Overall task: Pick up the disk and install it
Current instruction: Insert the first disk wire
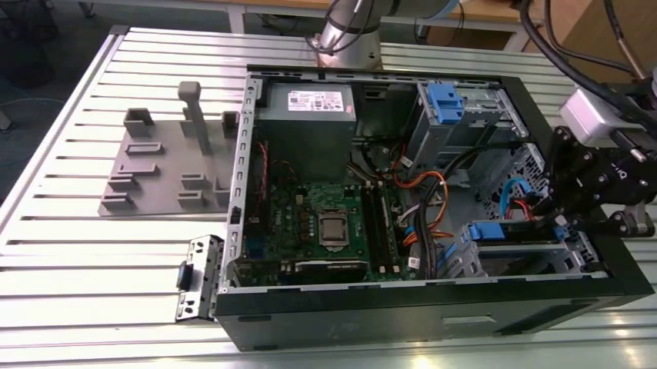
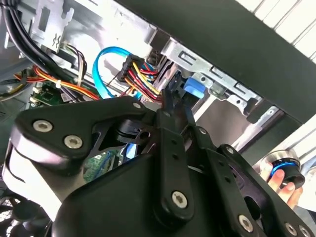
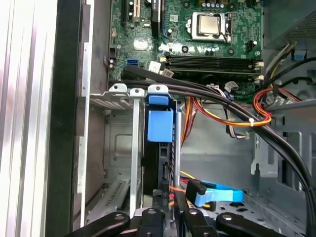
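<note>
The gripper (image 1: pixel 562 217) is reaching into the case (image 1: pixel 411 323) at the exterior view's right; its jaws are partly open. The disk (image 3: pixel 159 148) is sitting upright in the drive cage (image 3: pixel 123 148).

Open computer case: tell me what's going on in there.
The robot arm's black gripper is reaching into the black open computer case, at the corner on the exterior view's right. It is right up against the flat disk in its bright blue plastic carrier, which stands on edge in the silver metal drive cage. Whether the disk is fully seated cannot be told.
</note>
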Robot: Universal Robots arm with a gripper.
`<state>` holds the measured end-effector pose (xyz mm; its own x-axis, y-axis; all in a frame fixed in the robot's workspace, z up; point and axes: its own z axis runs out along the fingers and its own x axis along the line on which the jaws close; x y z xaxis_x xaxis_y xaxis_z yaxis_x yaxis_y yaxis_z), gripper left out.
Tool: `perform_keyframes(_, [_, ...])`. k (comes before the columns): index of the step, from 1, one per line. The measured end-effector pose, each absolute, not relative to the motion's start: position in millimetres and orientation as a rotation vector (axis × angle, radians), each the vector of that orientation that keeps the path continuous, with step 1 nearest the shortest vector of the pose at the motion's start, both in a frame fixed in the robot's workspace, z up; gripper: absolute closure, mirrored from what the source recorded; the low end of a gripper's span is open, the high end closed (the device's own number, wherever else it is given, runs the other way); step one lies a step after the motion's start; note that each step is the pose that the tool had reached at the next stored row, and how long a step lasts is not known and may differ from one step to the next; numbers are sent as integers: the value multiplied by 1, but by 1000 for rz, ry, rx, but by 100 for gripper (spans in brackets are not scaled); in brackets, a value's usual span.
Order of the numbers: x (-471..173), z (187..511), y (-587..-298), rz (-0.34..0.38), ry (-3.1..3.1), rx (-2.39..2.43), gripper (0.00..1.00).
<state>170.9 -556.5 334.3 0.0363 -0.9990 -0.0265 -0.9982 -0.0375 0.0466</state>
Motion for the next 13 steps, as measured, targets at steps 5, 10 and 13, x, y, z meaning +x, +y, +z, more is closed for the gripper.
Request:
perform_keyframes(5, [183, 336, -556, -114, -2172, 2254, 77])
perform_keyframes(10, [185, 348, -554, -115, -2172, 2254, 85])
perform_keyframes(13, [185, 361, -553, -115, -2172, 2254, 90])
